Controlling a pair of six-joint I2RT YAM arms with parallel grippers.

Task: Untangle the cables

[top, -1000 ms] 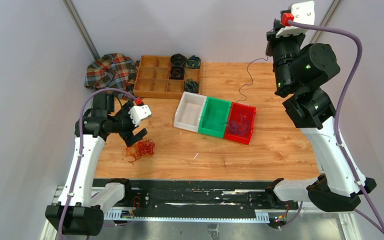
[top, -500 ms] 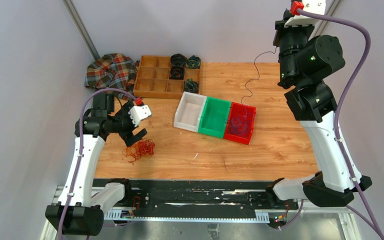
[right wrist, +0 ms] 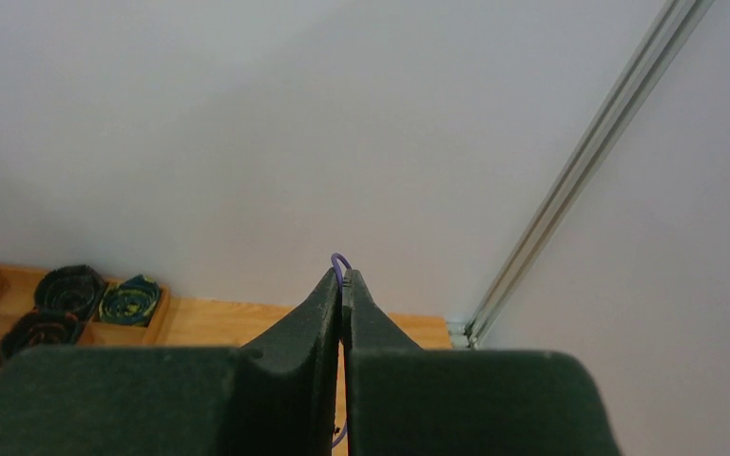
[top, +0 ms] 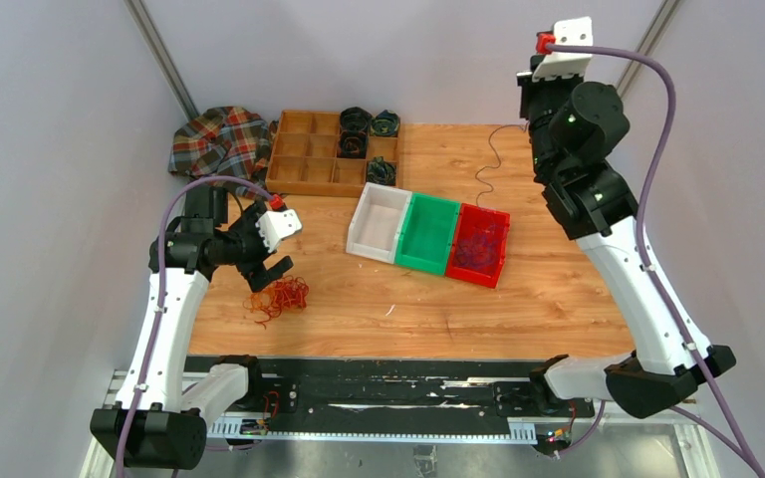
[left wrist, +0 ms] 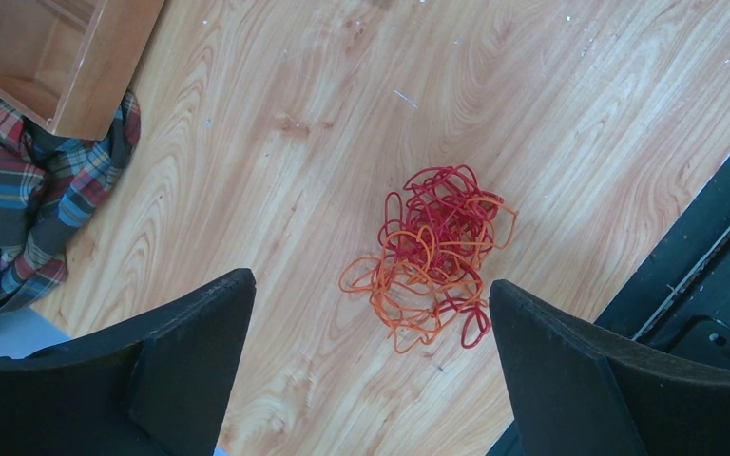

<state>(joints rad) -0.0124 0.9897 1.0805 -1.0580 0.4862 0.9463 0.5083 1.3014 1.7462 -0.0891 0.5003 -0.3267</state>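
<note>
In my left wrist view, the left pincer (left wrist: 371, 290) stands wide open and holds nothing. Its two black fingers (left wrist: 181, 361) fill the lower left and lower right corners. Between them, just right of centre, a loose tangle of thin red and orange wires (left wrist: 432, 252) lies on the light wooden table (left wrist: 276, 142), apart from both fingers. In my overhead view that tangle sits left of centre, just below the pincer.

In my right wrist view, the right pincer (right wrist: 342, 280) is fully closed on a thin purple wire (right wrist: 340, 261), with a small loop poking out above the fingertips. Overhead, this arm is raised at the upper right. The strand hangs in a wavy line toward the far edge of a red plastic bin (top: 499, 264), which holds more purple strands (top: 473, 249).
</note>
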